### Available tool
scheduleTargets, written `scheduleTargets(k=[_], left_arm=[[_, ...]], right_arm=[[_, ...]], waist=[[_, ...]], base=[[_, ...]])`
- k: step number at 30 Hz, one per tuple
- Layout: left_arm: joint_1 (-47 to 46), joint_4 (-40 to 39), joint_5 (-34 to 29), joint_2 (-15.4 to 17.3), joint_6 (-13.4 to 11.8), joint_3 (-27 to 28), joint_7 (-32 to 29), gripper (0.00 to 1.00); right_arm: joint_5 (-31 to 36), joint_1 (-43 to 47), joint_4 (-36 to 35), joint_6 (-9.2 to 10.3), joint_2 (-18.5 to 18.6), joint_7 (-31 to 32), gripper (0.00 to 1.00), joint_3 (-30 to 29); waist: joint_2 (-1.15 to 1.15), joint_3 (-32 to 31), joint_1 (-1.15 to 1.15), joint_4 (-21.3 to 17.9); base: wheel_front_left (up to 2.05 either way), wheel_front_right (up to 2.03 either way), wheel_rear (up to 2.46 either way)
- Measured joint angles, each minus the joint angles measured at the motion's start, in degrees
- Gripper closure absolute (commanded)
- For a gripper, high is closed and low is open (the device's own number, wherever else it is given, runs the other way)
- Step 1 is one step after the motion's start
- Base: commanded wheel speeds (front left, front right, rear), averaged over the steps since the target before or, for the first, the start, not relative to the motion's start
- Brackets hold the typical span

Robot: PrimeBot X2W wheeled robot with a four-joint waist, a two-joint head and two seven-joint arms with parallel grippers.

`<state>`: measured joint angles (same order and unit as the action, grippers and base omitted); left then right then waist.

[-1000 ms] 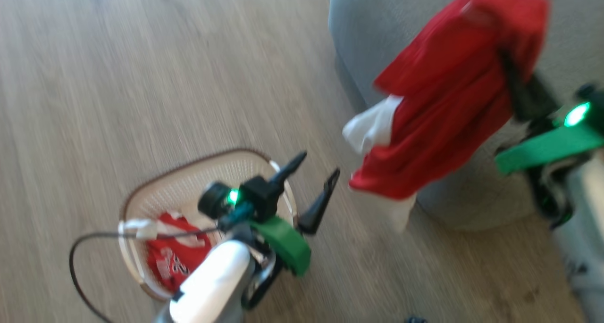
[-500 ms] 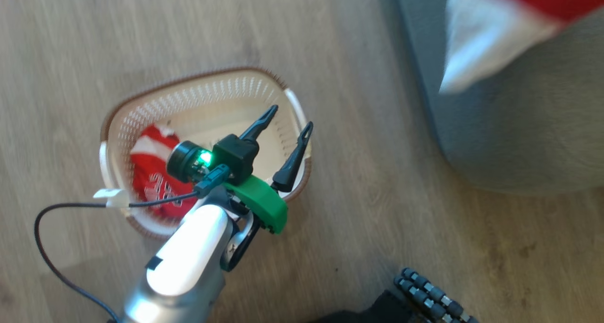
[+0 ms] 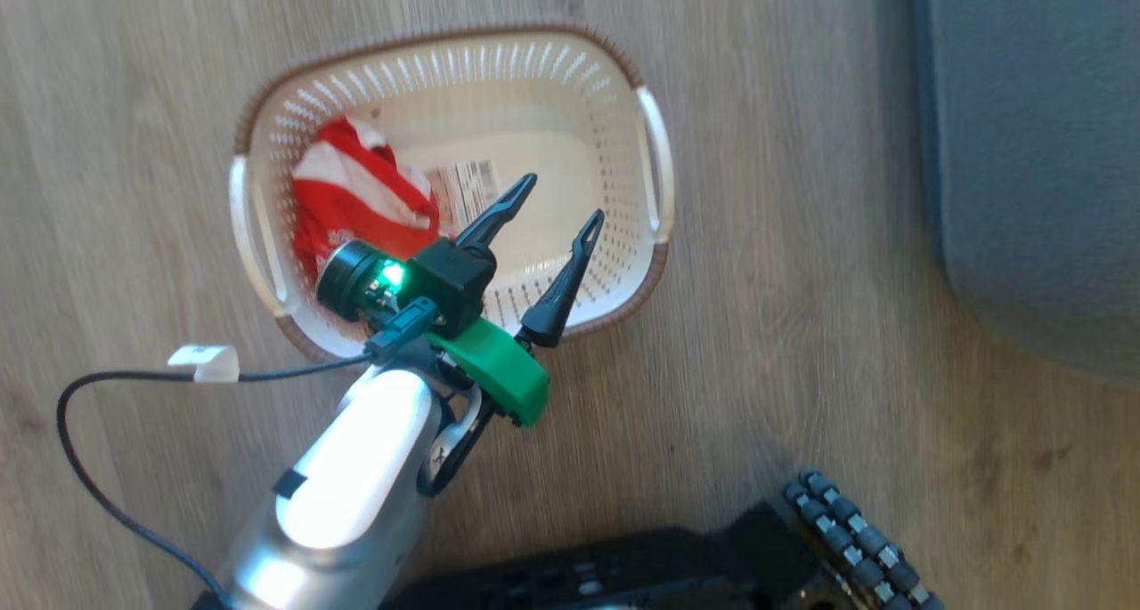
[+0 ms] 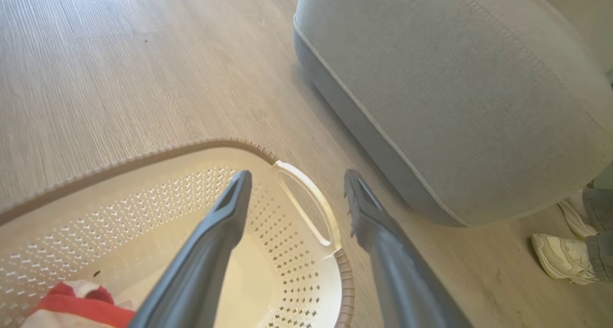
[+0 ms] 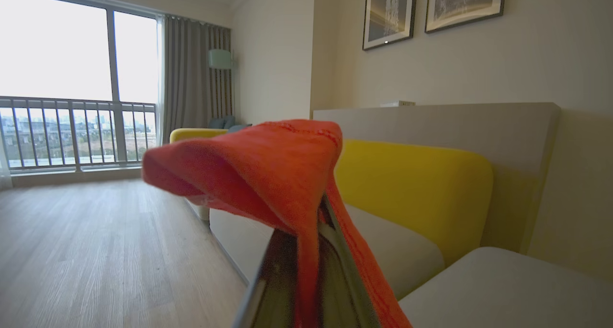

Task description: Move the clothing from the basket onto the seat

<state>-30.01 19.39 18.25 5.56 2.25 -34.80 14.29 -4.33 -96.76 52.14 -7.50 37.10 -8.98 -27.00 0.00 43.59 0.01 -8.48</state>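
Tipping downward since a second ago, the head camera swaps its sight of a red piece dangling by the seat for a look straight into the basket, which stands on the wooden floor well apart from the grey cushion; this is the camera's shift, not the basket's. By my judgement the task is about half done. One red garment is out of the basket and pinched in the clenched fingers of the right gripper, raised in the air with pale cushion below it and not yet laid down. More clothing, red with white stripes, lies bunched at one end of the basket beside the paper label. The left gripper hangs over the basket with its fingers spread wide and nothing between them, nearer the empty end than the cloth. What is left: set down the carried piece, then fetch the one in the basket. The left wrist view adds the seat's stitched rounded corner and a person's pale shoes on the floor beyond it. The right wrist view adds a yellow backrest behind the cushions.
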Motion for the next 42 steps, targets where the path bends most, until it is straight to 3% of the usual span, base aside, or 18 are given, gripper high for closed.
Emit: scheduleTargets(k=[10, 11, 12, 13, 19, 26, 31, 42], left_arm=[[-0.1, -0.3, -0.7, 2.7, -1.5, 1.8, 0.0, 0.0], [0.0, -0.4, -0.7, 2.8, -1.5, 1.9, 0.0, 0.0], [0.0, -0.5, -0.7, 2.9, -1.6, 2.0, 0.0, 0.0], [0.2, -0.7, -0.6, 3.0, -2.0, 2.1, 0.0, 0.0], [1.6, -0.2, -0.1, 3.6, -2.3, 2.6, 0.0, 0.0], [3.7, 2.8, 2.4, 1.9, -1.9, 3.7, 0.0, 0.0], [8.4, 3.8, 3.5, 0.9, -1.7, 6.1, 0.0, 0.0], [15.3, 3.5, 2.8, -0.6, -1.4, 14.7, 0.0, 0.0]], right_arm=[[8.2, 15.8, 11.0, -0.01, -11.0, -4.7, 1.0, -6.4], [9.1, 15.9, 11.2, -0.01, -11.4, -4.9, 0.85, -6.6], [9.8, 16.0, 11.2, -0.01, -11.7, -5.1, 0.62, -7.0], [10.4, 16.0, 11.4, -0.01, -11.7, -5.2, 0.0, -7.3], [15.2, 19.0, 12.9, -0.01, -13.2, -5.5, 0.0, -5.2], [14.6, 28.8, 12.6, -0.01, -19.5, -5.5, 0.0, 5.3], [5.7, 41.2, 2.2, -0.01, -24.4, -5.5, 0.0, 13.9], [-3.4, 70.5, -21.9, -0.01, -25.0, -5.5, 0.0, 24.7]], waist=[[0.0, 6.0, 0.01, -1.3], [0.0, 5.7, 0.0, -1.5], [0.0, 5.3, -0.01, -1.7], [0.0, 4.9, -0.01, -1.9], [0.0, 1.2, -0.01, -3.5], [0.0, -7.1, -0.01, -4.6], [0.0, -14.4, -0.01, -4.8], [0.01, -28.4, -0.02, -1.5]], base=[[0.0, 0.0, 0.0], [0.0, 0.0, 0.0], [0.0, 0.0, 0.0], [0.0, 0.0, 0.0], [0.0, 0.0, 0.0], [0.0, 0.0, 0.0], [0.0, 0.0, 0.0], [0.0, 0.0, 0.0]])
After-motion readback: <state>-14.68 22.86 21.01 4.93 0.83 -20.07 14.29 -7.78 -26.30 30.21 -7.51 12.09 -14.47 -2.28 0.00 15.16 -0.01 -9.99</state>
